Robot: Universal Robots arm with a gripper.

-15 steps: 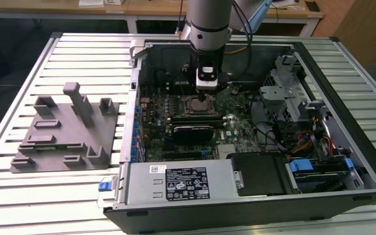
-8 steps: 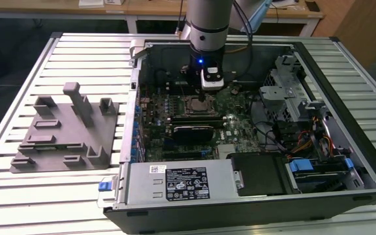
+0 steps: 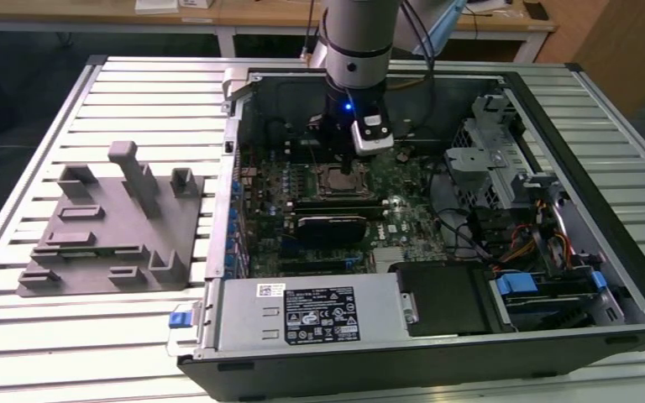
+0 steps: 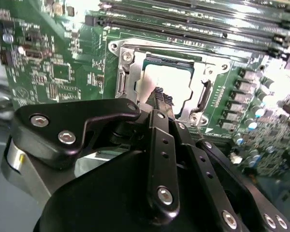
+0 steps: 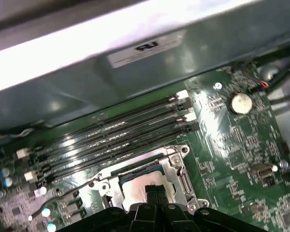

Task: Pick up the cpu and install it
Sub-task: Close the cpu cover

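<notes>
power supply [image 3: 244, 315]: grey box at the near edge of the case [image 3: 412, 374] in the exterior view. It carries a small white label [image 3: 272, 291] and a larger black label [image 3: 322, 317]; the print on both is too fine to make out.
drive bay [image 3: 446, 298]: black, just beside the power supply on the exterior view's right.
fixture [image 3: 104, 227]: grey, with upright blocks. It lies on the slatted table [image 3: 132, 92] at the exterior view's left, apart from the case.
motherboard [image 3: 406, 210]: green, flat on the case floor, with a black module [image 3: 328, 225] lying across its middle.
gripper [image 4: 162, 99]: black. In both wrist views its fingertips are drawn together with no gap to be seen and nothing clasped between them. In the exterior view it stands upright over the socket.
cpu [image 4: 166, 77]: pale silver top, lying flat inside the socket directly beneath the fingertips. Whether they touch it cannot be told.
socket [image 4: 123, 72]: screwed metal frame around the cpu, seen in both wrist views.
wrist: the exterior view shows a blue light [image 3: 346, 106] and a white housing [image 3: 373, 136] on it.
memory slots [image 5: 116, 137]: long and parallel, just beyond the socket.
coin cell [image 5: 241, 102]: round and silver, on the motherboard near the slot ends in the first wrist view.
case wall [image 5: 150, 77]: grey, beyond the slots. Its white sticker [image 5: 144, 48] bears a dark mark, too blurred to read.
desks [image 3: 244, 13]: wooden, behind the table, farthest off.
</notes>
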